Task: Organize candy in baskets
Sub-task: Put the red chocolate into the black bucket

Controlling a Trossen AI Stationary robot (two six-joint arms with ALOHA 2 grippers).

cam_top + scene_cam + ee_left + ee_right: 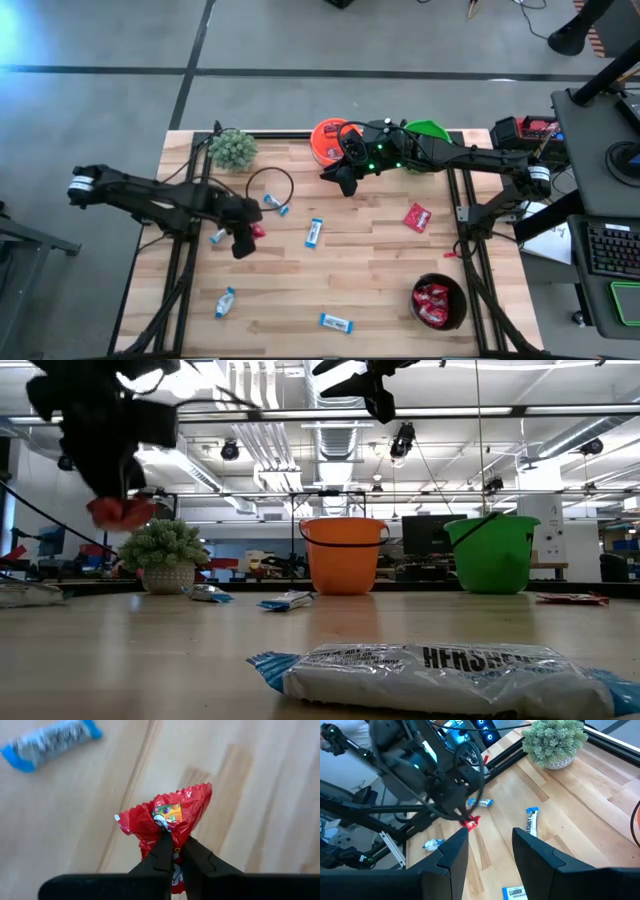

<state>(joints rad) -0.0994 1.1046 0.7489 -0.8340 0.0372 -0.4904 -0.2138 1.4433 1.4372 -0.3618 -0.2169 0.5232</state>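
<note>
Red packet: a crinkly red sweet packet (167,820) is pinched by one crumpled edge between the closed fingers of the left gripper (172,851); most of it fans out beyond the tips.
Left gripper: from above it sits at about nine o'clock on the table (380,300), and in the low view the packet hangs clear of the wood.
Slip risk: I judge the hold thin; slick wrapper caught only at its edge could slide out on a fast swing.
Black basket: at about five o'clock, the black basket (439,302) already holds red packets, but it is well apart from the gripper; the orange basket looks the likely target.
Carry path: blue-and-white bars (314,232) lie between; a low carry could drag the dangling wrapper over them.
Right gripper: the right gripper (345,178) hovers near twelve o'clock, fingers apart and empty, beside the orange basket (326,140) and green basket (428,130).
Collision risk: if both arms head inward together, they could crowd each other.
Loose packet: another red packet (417,216) lies at about three o'clock.
</note>
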